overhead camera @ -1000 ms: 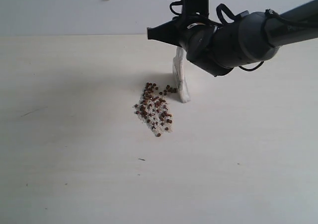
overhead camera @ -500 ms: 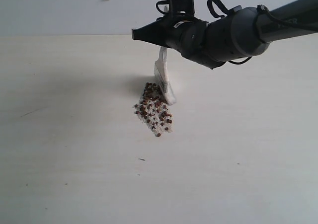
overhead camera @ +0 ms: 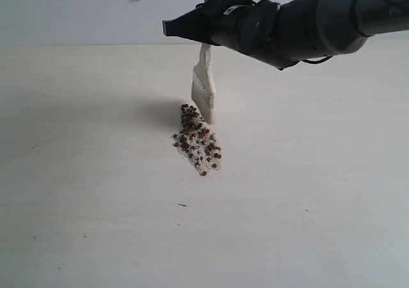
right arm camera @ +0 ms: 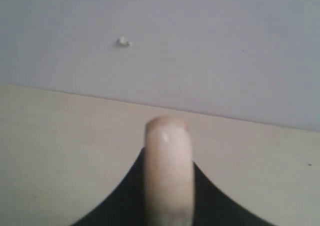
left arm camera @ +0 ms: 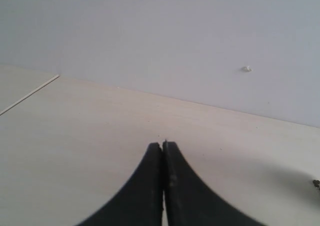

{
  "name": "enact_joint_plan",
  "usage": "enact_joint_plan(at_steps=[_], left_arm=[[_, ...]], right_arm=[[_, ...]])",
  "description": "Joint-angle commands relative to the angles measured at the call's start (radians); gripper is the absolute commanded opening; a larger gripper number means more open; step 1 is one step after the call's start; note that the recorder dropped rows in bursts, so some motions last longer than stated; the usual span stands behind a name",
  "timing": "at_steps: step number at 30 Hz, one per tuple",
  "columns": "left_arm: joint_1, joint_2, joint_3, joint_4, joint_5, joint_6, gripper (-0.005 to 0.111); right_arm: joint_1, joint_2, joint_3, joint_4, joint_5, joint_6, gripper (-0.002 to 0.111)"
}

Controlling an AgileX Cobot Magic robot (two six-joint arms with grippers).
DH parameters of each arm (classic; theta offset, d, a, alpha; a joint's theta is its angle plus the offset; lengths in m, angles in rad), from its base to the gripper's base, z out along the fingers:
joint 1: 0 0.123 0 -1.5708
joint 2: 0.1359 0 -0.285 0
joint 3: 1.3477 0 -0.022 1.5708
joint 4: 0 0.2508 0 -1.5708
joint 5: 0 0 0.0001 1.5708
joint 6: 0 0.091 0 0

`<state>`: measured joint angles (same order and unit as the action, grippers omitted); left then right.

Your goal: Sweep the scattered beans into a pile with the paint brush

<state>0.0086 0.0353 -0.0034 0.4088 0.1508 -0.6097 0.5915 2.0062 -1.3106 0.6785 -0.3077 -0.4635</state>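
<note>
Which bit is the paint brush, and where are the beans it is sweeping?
paint brush (overhead camera: 204, 95): exterior view, on the pale bristle end.
beans (overhead camera: 197, 141): exterior view, on the middle of the pile.

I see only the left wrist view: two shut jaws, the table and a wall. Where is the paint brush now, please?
Observer: The right gripper holds the paint brush by its handle, bristles hanging down.
Operator: Is it near the beans?
Observer: Yes. In the exterior view the bristle tips are at the far edge of the beans, toward the right side. I cannot tell whether they touch.
Operator: Are the beans in a pile?
Observer: They lie in one compact patch, mixed with white grains, on the table.
</note>
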Motion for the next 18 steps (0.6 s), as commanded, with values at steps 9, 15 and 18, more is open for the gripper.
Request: enact_joint_plan(at_steps=[9,15,18], left_arm=[[0.004,-0.007,0.003,-0.009,-0.003,0.004,0.000],[0.004,-0.007,0.003,-0.009,-0.003,0.004,0.000],[0.004,-0.007,0.003,-0.009,-0.003,0.004,0.000]], right_arm=[[0.002,-0.184,0.112,0.584,0.000,-0.676,0.000],[0.002,-0.396,0.345,0.570,-0.086,-0.657,0.000],[0.002,-0.530,0.450,0.570,-0.040,-0.599,0.000]])
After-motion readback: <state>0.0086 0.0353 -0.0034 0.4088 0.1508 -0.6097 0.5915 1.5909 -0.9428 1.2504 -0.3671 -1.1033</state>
